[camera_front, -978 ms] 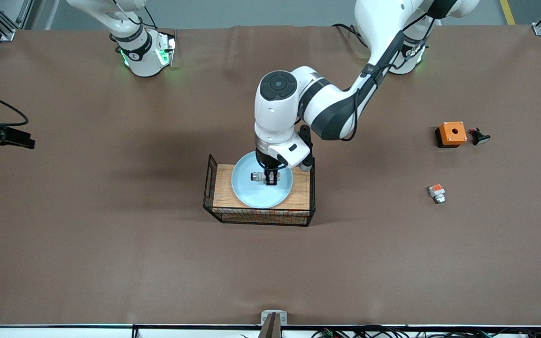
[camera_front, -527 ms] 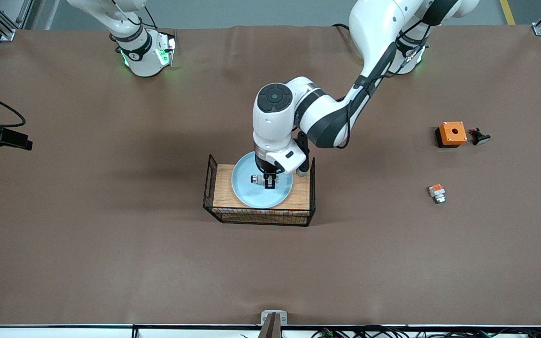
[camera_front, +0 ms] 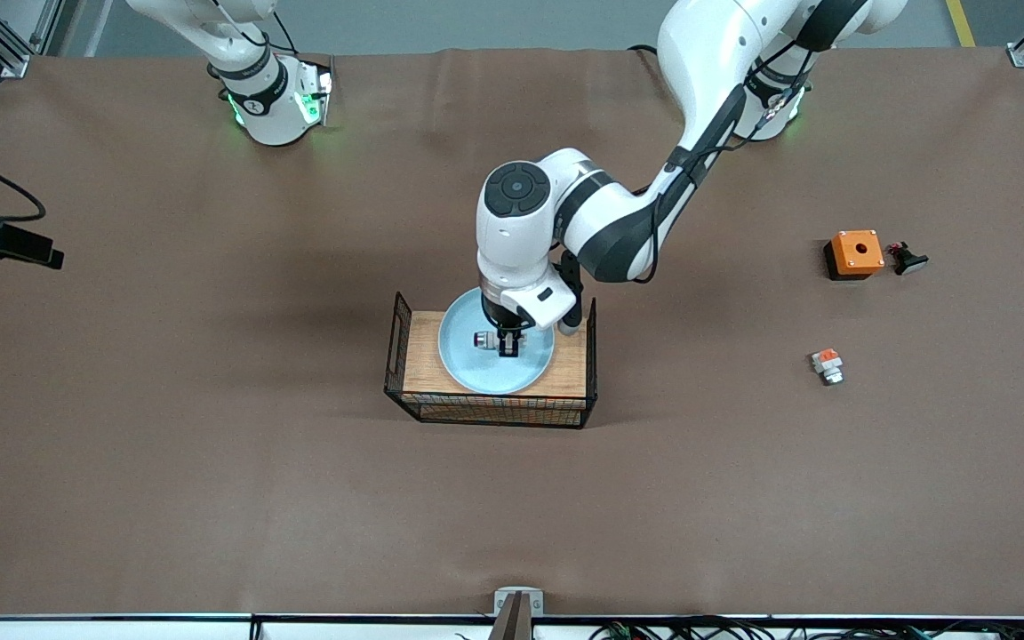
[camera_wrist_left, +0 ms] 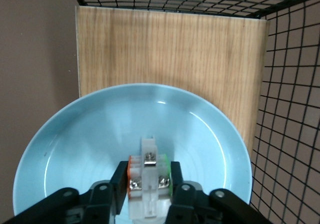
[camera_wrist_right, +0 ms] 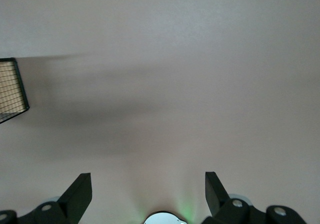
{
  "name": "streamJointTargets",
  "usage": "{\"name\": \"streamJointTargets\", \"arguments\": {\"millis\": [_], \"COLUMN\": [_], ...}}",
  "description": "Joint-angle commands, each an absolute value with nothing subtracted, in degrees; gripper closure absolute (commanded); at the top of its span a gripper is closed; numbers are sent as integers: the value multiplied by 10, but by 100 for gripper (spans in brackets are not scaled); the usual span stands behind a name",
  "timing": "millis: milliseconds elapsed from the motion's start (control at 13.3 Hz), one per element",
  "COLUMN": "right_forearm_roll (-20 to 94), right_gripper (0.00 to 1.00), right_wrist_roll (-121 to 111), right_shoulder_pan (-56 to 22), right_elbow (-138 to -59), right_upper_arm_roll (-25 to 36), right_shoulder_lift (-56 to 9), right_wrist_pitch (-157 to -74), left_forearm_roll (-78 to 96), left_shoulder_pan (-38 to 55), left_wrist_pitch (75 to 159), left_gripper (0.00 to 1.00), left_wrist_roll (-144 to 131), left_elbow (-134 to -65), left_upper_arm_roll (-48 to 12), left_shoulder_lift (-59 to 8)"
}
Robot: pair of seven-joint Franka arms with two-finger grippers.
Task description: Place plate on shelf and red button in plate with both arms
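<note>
The pale light-blue plate [camera_front: 476,369] lies on the wooden floor of a black wire basket [camera_front: 494,411] at the table's middle. My left gripper [camera_front: 510,343] hangs low over the plate's middle, shut on the red button [camera_front: 484,339], which lies sideways. In the left wrist view the fingers [camera_wrist_left: 120,176] clamp the button's white terminal end [camera_wrist_left: 148,159] just above the plate [camera_wrist_left: 90,134]. I cannot tell whether the button touches the plate. My right gripper [camera_wrist_right: 148,196] is open and empty, high over bare table near its base; it is at the left edge of the front view.
An orange box [camera_front: 854,253] and a small black-bodied piece [camera_front: 908,260] sit toward the left arm's end. A white piece with an orange-red block [camera_front: 827,365] lies nearer the front camera. The basket's wire walls [camera_wrist_left: 285,109] stand close around the plate.
My left arm's gripper has lowered slightly, still gripping the button over the plate. The plate has not moved.
</note>
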State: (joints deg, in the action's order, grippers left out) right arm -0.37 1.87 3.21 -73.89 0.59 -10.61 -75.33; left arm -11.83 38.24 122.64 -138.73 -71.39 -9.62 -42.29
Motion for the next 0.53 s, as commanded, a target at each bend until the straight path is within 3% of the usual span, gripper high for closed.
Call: {"name": "streamJointTargets", "arguments": {"millis": [0,452], "right_forearm_roll": [0,3], "right_gripper": [0,0], "right_wrist_roll": [25,26], "right_shoulder_pan": [15,9], "right_elbow": [-836,-880], "right_upper_arm_roll": [6,5], "right_shoulder_lift": [-6,40], "right_wrist_pitch": [-772,-781], "left_forearm_roll": [-109,-28], "left_shoulder_pan": [383,338], "left_wrist_pitch": [1221,1184], "left_gripper": [0,0], "left_wrist_roll": [-1382,-1330], "left_elbow": [-702,-701], "left_upper_arm_roll": [-96,-96], "left_shoulder_lift": [-420,-356]}}
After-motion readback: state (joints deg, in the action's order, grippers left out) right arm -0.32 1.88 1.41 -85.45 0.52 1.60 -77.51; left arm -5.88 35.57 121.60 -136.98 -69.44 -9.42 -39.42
